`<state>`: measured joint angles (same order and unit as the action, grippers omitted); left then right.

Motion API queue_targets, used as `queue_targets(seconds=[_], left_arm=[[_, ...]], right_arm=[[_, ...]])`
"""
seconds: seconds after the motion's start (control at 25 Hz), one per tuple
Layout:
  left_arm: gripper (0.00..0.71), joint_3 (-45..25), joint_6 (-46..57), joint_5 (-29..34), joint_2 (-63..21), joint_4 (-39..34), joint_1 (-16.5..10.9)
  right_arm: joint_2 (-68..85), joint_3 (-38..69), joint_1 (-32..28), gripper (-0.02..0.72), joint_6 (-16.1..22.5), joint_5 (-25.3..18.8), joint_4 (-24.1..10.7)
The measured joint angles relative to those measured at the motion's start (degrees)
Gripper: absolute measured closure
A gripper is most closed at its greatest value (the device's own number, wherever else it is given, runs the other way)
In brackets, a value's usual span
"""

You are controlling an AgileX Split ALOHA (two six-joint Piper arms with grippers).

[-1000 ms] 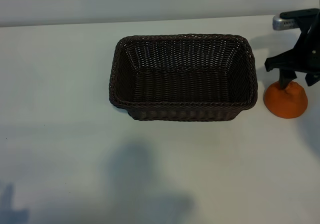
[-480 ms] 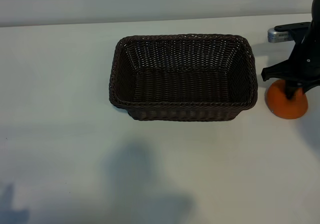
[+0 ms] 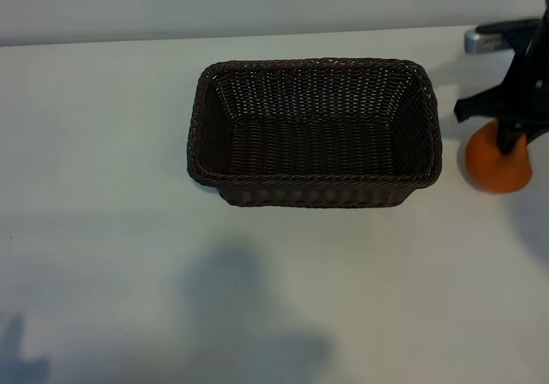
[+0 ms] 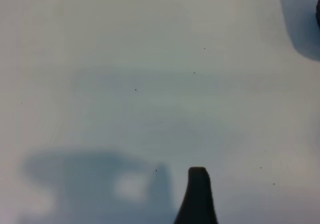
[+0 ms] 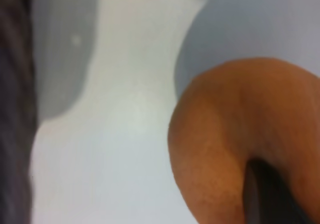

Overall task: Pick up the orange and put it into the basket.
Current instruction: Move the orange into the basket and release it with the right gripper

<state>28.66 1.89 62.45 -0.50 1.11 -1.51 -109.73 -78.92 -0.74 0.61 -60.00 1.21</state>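
Exterior view: right end effector [image 3: 513, 137] clamped on the orange [image 3: 496, 166], just beside the basket's [image 3: 313, 180] right end (rim between fruit and interior). Basket alone mid-surface [image 3: 111, 144]. Right wrist view: a finger [image 5: 270, 194] pressed into the peel. Left end effector [image 4: 197, 196] open over bare surface.
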Motion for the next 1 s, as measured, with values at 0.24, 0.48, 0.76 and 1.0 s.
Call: queue_targets(seconds=[0.24,0.48,0.76,1.0], left_arm=[[0.116,0.0,0.0,0.0,0.0,0.0,0.0],[0.116,0.0,0.0,0.0,0.0,0.0,0.0],[0.116,0.0,0.0,0.0,0.0,0.0,0.0],[0.116,0.0,0.0,0.0,0.0,0.0,0.0]], right_arm=[[7.2,-3.2,0.0,0.629,0.0,-4.5,0.0],[9.6,-6.6,0.0,0.631,-0.3,-8.4,1.6],[9.6,-10.2,5.3,0.631,-2.1,-10.1,5.3],[9.6,-10.7,13.2,0.631,-2.1,-8.4,6.0]])
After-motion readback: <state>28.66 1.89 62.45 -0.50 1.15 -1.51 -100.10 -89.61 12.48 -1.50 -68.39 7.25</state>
